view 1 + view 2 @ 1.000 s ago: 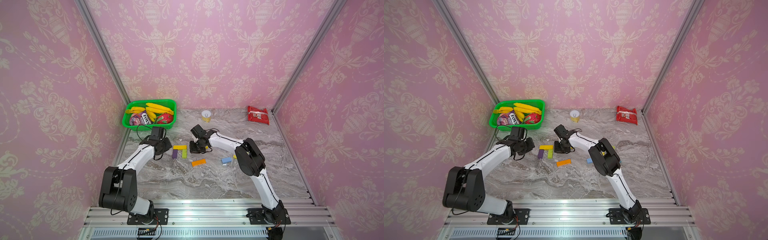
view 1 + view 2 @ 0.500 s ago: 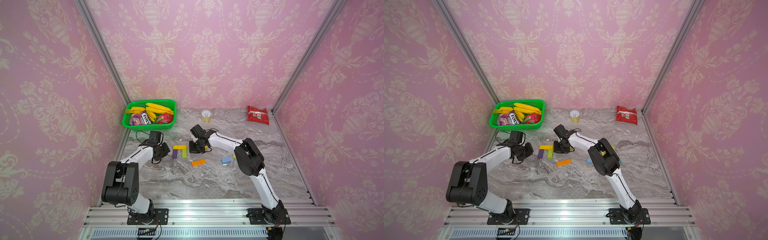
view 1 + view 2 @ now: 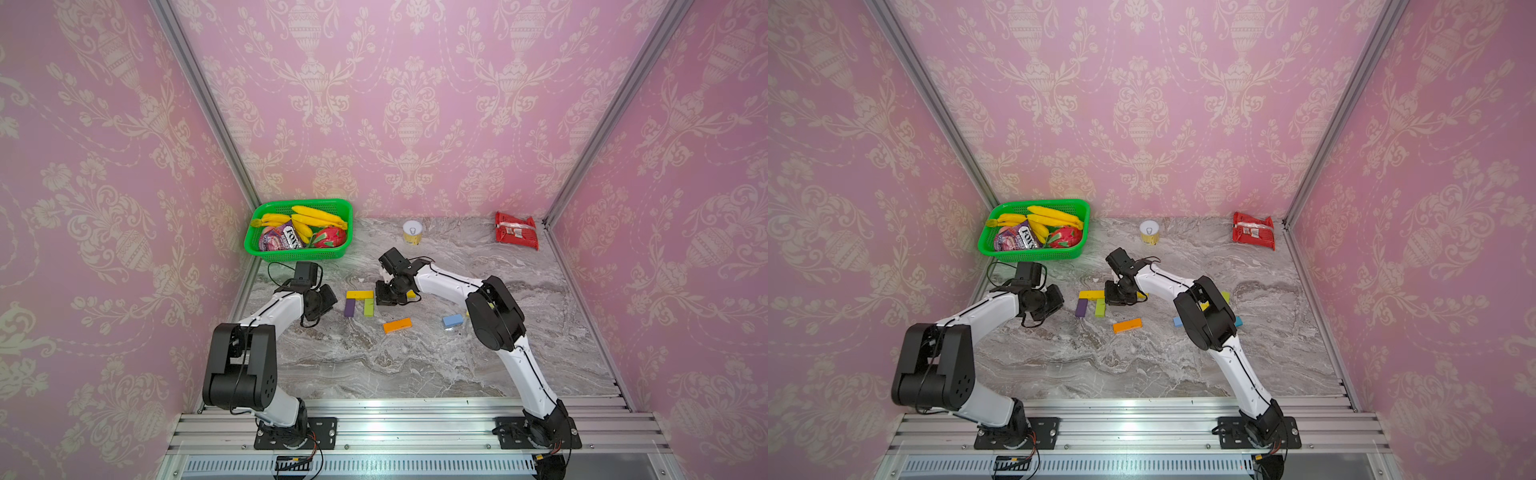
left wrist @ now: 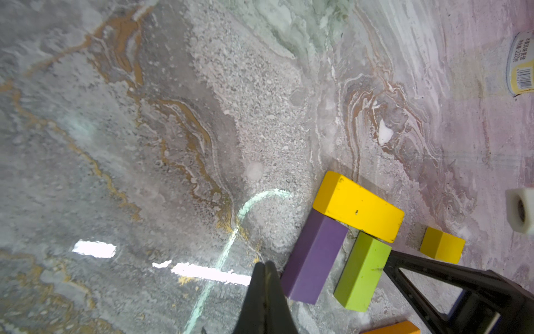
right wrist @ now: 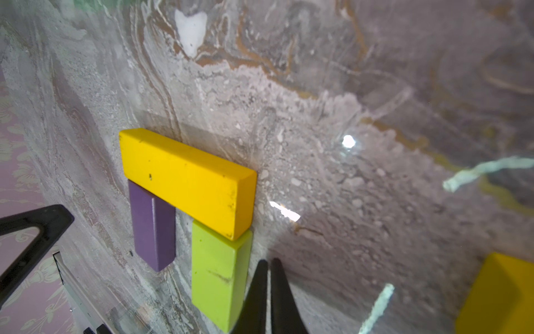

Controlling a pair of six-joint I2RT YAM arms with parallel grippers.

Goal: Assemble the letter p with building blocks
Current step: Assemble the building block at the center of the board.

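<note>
Just beside the closed right jaws lies the lime block (image 5: 219,266).

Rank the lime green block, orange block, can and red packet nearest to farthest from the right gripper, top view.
1. lime green block, beside the right gripper tips
2. orange block, nearer the front
3. can, by the back wall
4. red packet, back right corner

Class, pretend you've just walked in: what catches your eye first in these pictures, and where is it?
A yellow block laid across the ends of a purple block and a lime block mid-table, flanked by the left gripper and right gripper, jaws shut. Then the green basket of bananas in the back left corner, and the red packet back right.
</note>
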